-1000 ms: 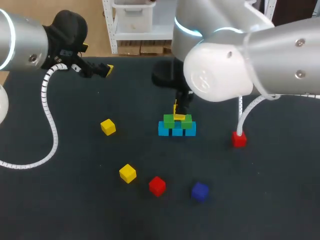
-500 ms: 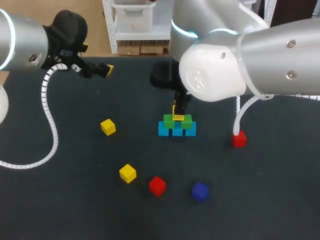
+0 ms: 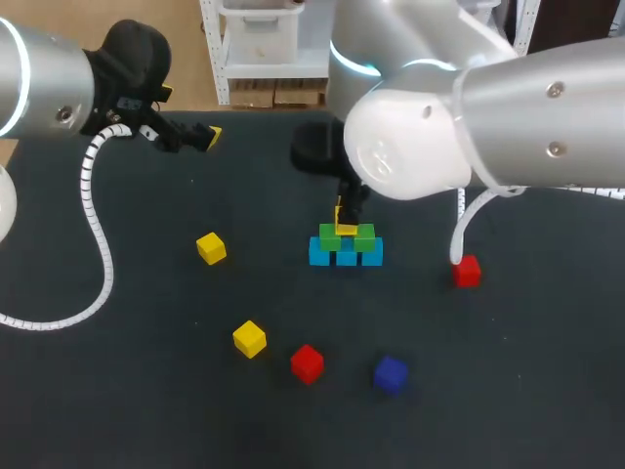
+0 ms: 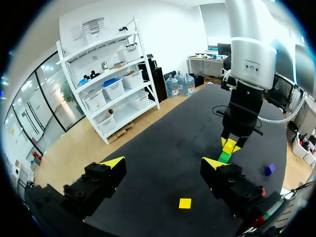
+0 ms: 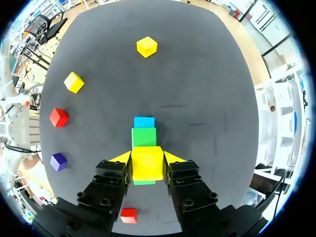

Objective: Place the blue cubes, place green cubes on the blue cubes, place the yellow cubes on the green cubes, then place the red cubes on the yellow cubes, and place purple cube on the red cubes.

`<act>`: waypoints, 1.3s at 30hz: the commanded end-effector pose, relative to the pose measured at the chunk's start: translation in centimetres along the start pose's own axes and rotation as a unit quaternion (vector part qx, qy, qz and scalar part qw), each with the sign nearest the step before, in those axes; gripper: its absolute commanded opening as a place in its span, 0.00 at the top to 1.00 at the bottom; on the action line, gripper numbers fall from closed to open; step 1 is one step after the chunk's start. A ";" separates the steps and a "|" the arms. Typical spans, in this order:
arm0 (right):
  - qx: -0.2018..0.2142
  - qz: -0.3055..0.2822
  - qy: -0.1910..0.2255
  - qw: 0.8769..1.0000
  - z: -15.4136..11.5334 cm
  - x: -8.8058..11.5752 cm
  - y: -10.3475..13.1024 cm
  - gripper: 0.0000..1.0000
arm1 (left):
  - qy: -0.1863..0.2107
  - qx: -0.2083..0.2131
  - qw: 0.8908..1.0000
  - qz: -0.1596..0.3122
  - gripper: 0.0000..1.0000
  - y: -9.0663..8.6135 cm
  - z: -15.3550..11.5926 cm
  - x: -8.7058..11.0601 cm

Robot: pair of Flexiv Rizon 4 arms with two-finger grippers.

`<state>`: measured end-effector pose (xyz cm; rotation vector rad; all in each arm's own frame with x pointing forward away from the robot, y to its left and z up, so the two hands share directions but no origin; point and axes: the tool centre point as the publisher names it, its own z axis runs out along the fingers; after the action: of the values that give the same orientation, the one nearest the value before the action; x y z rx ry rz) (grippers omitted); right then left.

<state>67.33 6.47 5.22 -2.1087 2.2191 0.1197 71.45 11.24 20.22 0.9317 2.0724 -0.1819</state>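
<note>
Seating the yellow cube (image 5: pixel 147 168), pinched in the right gripper (image 5: pixel 147 158) directly over the green cubes (image 5: pixel 143 137) on the blue cubes (image 5: pixel 144 122): best lowered squarely, centred across both greens, released gently; left gripper (image 4: pixel 163 163) wide open, empty.

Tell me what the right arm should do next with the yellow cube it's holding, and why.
Probably lower it the last bit, then open the fingers. The right gripper is shut on a yellow cube directly over the green cubes, which sit on the blue cubes. Whether the cube touches the green ones yet is unclear.
</note>
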 end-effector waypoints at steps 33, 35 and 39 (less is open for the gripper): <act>0.002 0.004 0.002 1.000 -0.2 0.3 0.0 0.11 | -0.002 0.003 1.000 0.001 0.00 0.1 0.0 0.1; 0.002 0.005 0.002 1.000 -0.2 0.3 0.0 0.19 | -0.002 0.003 1.000 0.001 0.00 0.1 0.0 0.1; 0.003 0.005 0.002 1.000 -0.2 0.4 -0.1 0.34 | -0.002 0.003 1.000 0.001 0.00 0.1 0.0 0.1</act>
<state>67.38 6.16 5.37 -2.0972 2.2313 0.1071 71.45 11.24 20.22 0.9316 2.0724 -0.1820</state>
